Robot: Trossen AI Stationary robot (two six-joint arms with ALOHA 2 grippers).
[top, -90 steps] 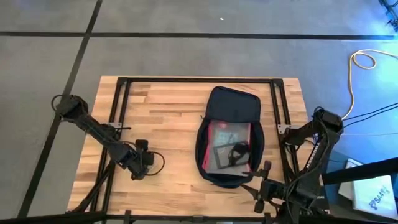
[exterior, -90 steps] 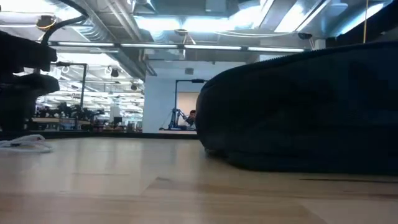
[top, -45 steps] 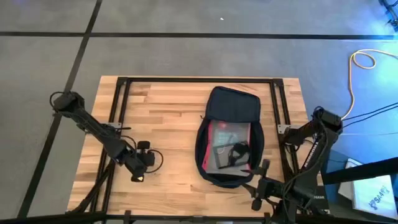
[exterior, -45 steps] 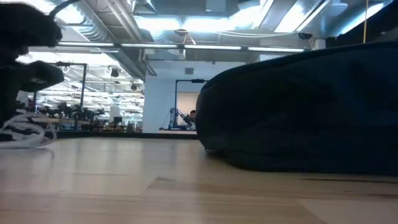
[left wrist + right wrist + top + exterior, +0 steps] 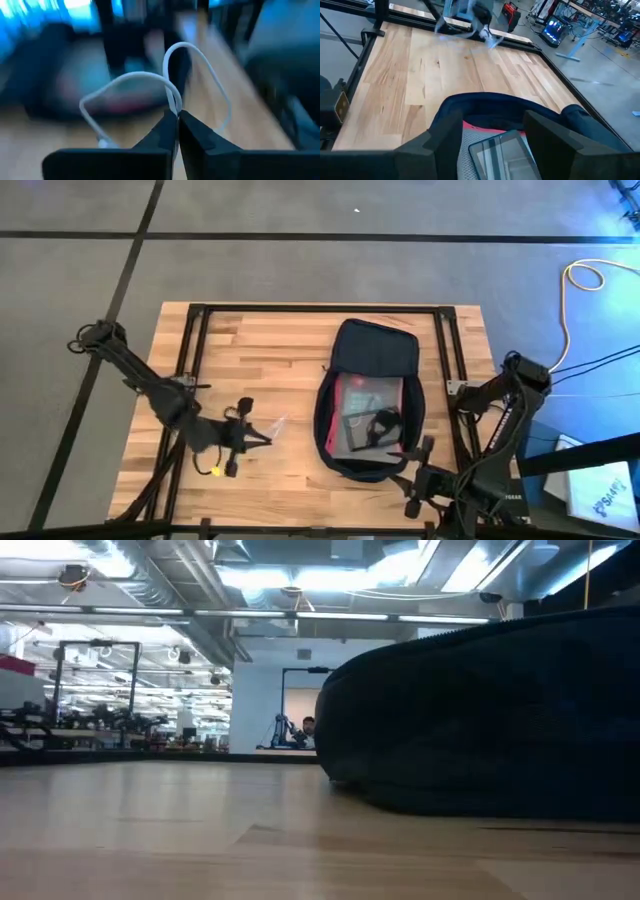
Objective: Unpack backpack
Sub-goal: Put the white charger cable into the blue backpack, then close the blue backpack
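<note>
The left gripper (image 5: pixel 177 117) pinched a white cable (image 5: pixel 150 82) tight between closed fingers, out at 9 o'clock of the backpack (image 5: pixel 371 395), which lay open mid-table. Best play, I'd say — set the cable down well clear, loops flat. The right gripper (image 5: pixel 490 132) waited at the bag's 6 o'clock, fingers spread, empty.

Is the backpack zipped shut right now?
No, the backpack lies open on the table, with a clear pouch showing inside it in the overhead view.
</note>
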